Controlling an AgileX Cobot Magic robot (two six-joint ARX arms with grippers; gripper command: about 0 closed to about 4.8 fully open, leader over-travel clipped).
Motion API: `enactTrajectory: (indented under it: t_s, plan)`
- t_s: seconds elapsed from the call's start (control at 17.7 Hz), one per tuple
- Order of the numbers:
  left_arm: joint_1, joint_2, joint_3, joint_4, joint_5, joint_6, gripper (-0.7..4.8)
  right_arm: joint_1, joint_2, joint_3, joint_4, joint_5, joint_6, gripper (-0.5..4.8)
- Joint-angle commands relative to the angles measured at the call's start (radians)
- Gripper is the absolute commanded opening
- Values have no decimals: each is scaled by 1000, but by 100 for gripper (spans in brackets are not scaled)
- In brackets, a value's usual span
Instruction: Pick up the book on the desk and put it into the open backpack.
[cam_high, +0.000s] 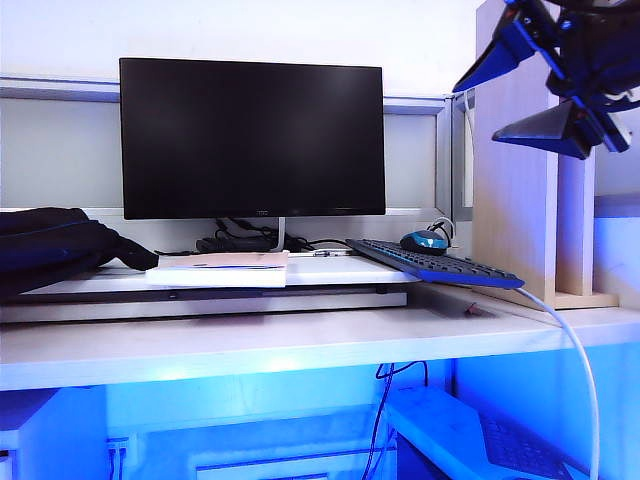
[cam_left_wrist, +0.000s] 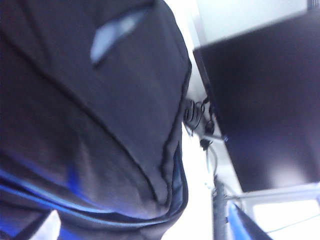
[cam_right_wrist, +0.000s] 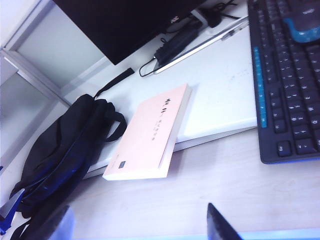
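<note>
The book, thin with a pale pink cover, lies flat on a white raised board on the desk, one corner overhanging the board's front edge. The black backpack with blue trim lies just left of the book. My right gripper hangs high at the right, open, with nothing between its fingers. In the left wrist view my left gripper is open, close over the backpack's fabric. The left gripper is out of the exterior view.
A dark monitor stands behind the book. A blue-edged keyboard with a mouse on it lies right of the book. A tall light-wood panel rises at the right. A white cable hangs over the desk's front.
</note>
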Motion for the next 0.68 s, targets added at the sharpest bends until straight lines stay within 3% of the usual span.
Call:
enactTrajectory:
  t_s: [0.06,0.68]
  plan:
    - [-8,30,18,-7,-31,25,479,0,29,36,24,-2,4,338]
    - [-72,274,244,-5,-31,57,479,15,115,49,64,-10,5,337]
